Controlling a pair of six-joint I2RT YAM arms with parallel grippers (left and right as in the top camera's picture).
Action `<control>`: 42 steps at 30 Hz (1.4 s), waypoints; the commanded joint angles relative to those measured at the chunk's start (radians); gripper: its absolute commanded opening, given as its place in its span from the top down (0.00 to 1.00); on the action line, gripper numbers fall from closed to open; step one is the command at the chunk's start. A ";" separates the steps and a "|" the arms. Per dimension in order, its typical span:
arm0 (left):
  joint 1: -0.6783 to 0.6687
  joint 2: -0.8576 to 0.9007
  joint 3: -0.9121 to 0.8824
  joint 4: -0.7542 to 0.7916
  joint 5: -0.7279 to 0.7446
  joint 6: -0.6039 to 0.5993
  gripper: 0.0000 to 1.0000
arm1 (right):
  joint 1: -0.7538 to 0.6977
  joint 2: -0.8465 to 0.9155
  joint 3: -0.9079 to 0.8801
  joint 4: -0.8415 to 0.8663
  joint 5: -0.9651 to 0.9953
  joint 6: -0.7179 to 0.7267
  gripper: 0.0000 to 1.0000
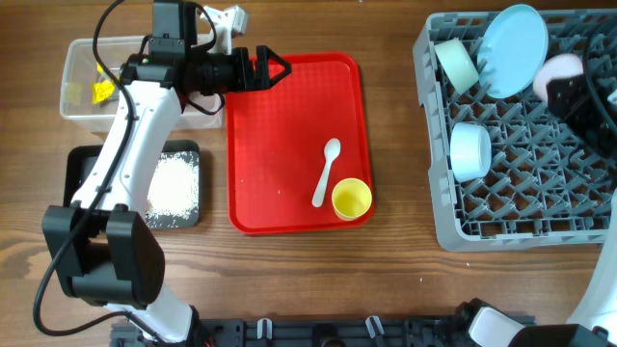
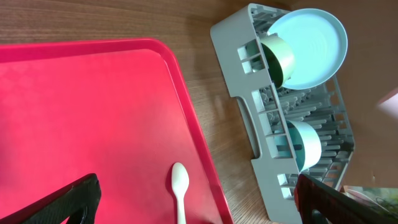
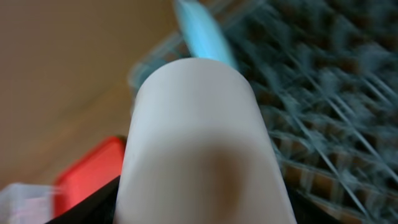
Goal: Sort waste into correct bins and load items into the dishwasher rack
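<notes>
My left gripper [image 1: 273, 69] is open and empty above the far left corner of the red tray [image 1: 289, 106]. Its left wrist view [image 2: 199, 208] looks down on the white spoon [image 2: 179, 186]. The spoon [image 1: 328, 172] and the yellow cup [image 1: 351, 199] lie on the tray's near right part. My right gripper [image 1: 571, 93] is shut on the pink cup [image 1: 561, 69] over the grey dishwasher rack [image 1: 521, 207]. The cup [image 3: 199, 143] fills the blurred right wrist view. The rack holds the pale blue plate [image 1: 512, 48] and two bowls [image 1: 455, 60] [image 1: 470, 149].
A clear tub [image 1: 82, 108] at the far left holds a yellow wrapper [image 1: 102, 90]. In front of it, a black tray [image 1: 188, 217] holds white rice [image 1: 175, 185]. My left arm crosses above both. Bare wooden table lies between the red tray and the rack.
</notes>
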 commanded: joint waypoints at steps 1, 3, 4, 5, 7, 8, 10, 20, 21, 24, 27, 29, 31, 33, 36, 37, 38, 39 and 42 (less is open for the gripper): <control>-0.003 0.008 0.001 0.003 -0.010 0.005 0.00 | 0.001 0.009 0.008 -0.065 0.230 -0.015 0.49; -0.003 0.008 0.001 0.003 -0.010 0.005 0.00 | 0.001 0.012 0.008 -0.085 0.251 -0.013 0.49; -0.003 0.008 0.001 0.003 -0.010 0.005 0.00 | 0.001 0.014 0.008 -0.093 0.252 -0.013 0.50; -0.003 0.008 0.001 0.003 -0.010 0.005 0.00 | 0.001 0.017 0.008 -0.105 0.256 -0.012 0.50; -0.003 0.008 0.001 0.003 -0.010 0.005 0.00 | 0.001 0.027 0.008 -0.140 0.277 -0.012 0.50; -0.003 0.008 0.001 0.003 -0.010 0.005 0.00 | 0.001 0.035 0.008 -0.163 0.286 -0.012 0.50; -0.003 0.008 0.001 0.003 -0.010 0.005 0.00 | 0.001 0.057 0.008 -0.205 0.295 -0.012 0.50; -0.004 0.008 0.001 0.003 -0.025 0.005 0.00 | 0.066 0.177 0.008 -0.261 0.309 -0.014 0.50; -0.004 0.008 0.001 0.003 -0.025 0.005 0.00 | 0.079 0.188 0.008 -0.257 0.316 -0.013 0.50; -0.004 0.008 0.001 0.003 -0.026 0.005 0.00 | 0.101 0.229 0.008 -0.264 0.351 -0.005 0.50; -0.004 0.008 0.001 0.003 -0.026 0.005 0.00 | 0.102 0.266 0.008 -0.282 0.388 0.014 0.50; -0.004 0.008 0.001 0.003 -0.025 0.005 0.00 | 0.102 0.287 0.008 -0.291 0.402 0.016 0.49; -0.004 0.008 0.001 0.002 -0.026 0.005 0.00 | 0.102 0.294 0.008 -0.293 0.413 0.021 0.49; -0.005 0.008 0.001 0.003 -0.025 0.005 0.00 | 0.102 0.300 0.008 -0.290 0.413 0.021 0.49; -0.004 0.008 0.001 0.003 -0.025 0.005 0.00 | 0.102 0.316 0.008 -0.286 0.416 0.022 0.49; -0.004 0.008 0.001 0.003 -0.025 0.005 0.00 | 0.102 0.322 0.008 -0.286 0.416 0.022 0.49; -0.004 0.008 0.001 0.003 -0.025 0.005 0.00 | 0.103 0.327 0.008 -0.286 0.416 0.022 0.49; -0.004 0.008 0.001 0.003 -0.025 0.005 0.00 | 0.103 0.328 0.008 -0.286 0.415 0.021 0.49; -0.004 0.008 0.001 0.003 -0.025 0.005 0.00 | 0.103 0.326 0.008 -0.270 0.391 0.018 0.49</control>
